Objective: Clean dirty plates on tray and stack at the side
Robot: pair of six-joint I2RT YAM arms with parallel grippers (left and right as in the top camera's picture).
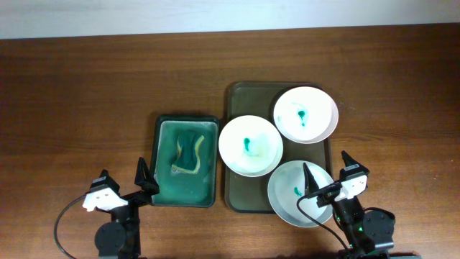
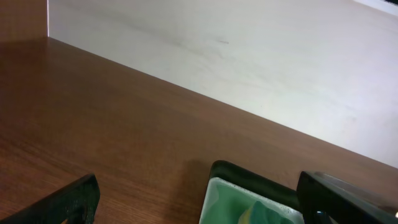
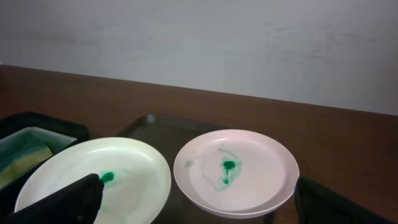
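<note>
The olive-brown tray (image 1: 241, 97) holds three white plates, each with a teal smear: a far right one (image 1: 305, 114), a middle left one (image 1: 250, 145) and a near one (image 1: 287, 198) overhanging the tray's front edge. My right gripper (image 1: 325, 165) is open and empty above the near plate's right side. The right wrist view shows the middle plate (image 3: 124, 168), the far plate (image 3: 249, 174), the tray (image 3: 161, 124) and the open fingers (image 3: 199, 205). My left gripper (image 1: 123, 173) is open and empty at the front left, beside the tub; its fingers (image 2: 199, 205) show spread.
A deep green tub (image 1: 157, 144) with greenish water and a sponge (image 1: 185, 155) stands left of the tray. It also shows in the left wrist view (image 2: 249, 177) and the right wrist view (image 3: 37, 121). Bare wooden table lies to the left and right.
</note>
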